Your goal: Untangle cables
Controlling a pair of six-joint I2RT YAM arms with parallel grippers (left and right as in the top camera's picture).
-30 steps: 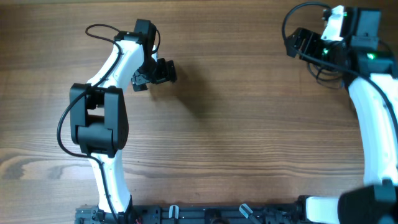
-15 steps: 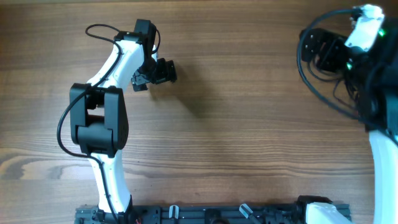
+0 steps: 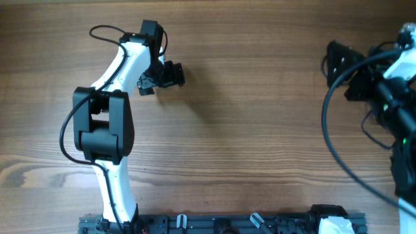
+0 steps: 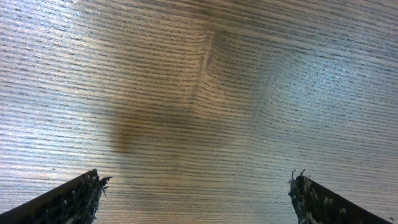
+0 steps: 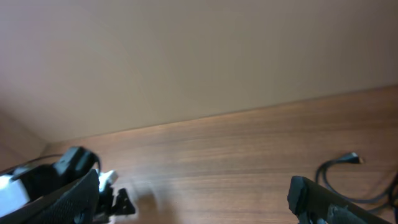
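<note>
- Shows the black two-finger left gripper spread to full width above the brown wood-grain table, with nothing between its fingers.
- Finds the black two-finger right gripper just as wide near the table's right edge, also gripping nothing, facing a plain beige wall.
- Catches one thin black flexible cable, small plug at its end, lying in a loose curve on the wood at the right of the right wrist view, near that gripper's right finger yet apart from it.
- Places the white-and-black left arm toward the far left of the table.
</note>
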